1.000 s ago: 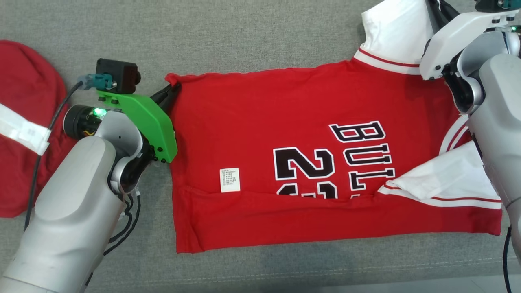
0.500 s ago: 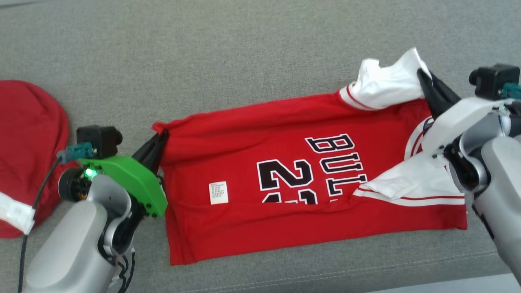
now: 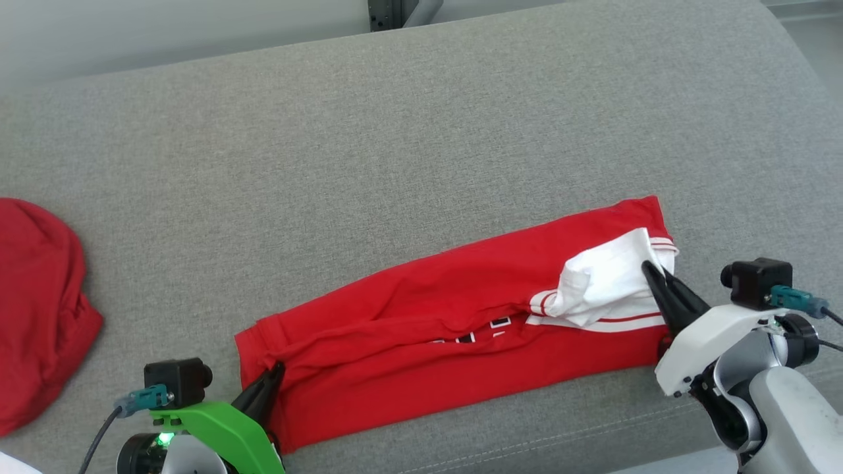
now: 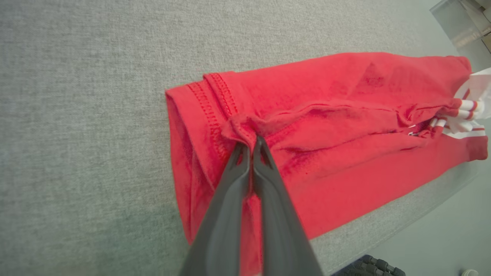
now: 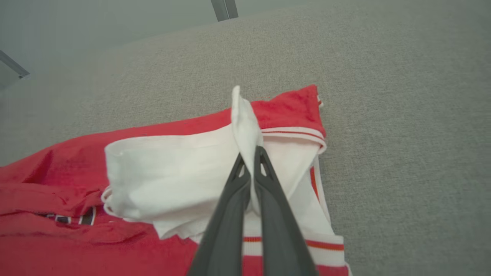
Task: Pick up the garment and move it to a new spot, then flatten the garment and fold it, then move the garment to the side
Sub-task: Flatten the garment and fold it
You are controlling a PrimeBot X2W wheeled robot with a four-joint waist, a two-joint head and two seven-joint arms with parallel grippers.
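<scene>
The garment is a red jersey with white sleeves, lying folded lengthwise into a long band near the front edge of the grey cushion. My left gripper is shut on its red hem corner at the band's left end. My right gripper is shut on the white sleeve at the right end, pinching a raised ridge of the cloth. The black lettering is mostly hidden inside the fold.
A second red cloth lies at the left edge of the cushion. The cushion's front seam runs just below the garment. A dark metal post stands beyond the far edge.
Both grippers drew the far edge of the jersey toward the front, folding it over itself into a narrow band and covering the lettering. The head camera has also tilted up, showing more cushion.
</scene>
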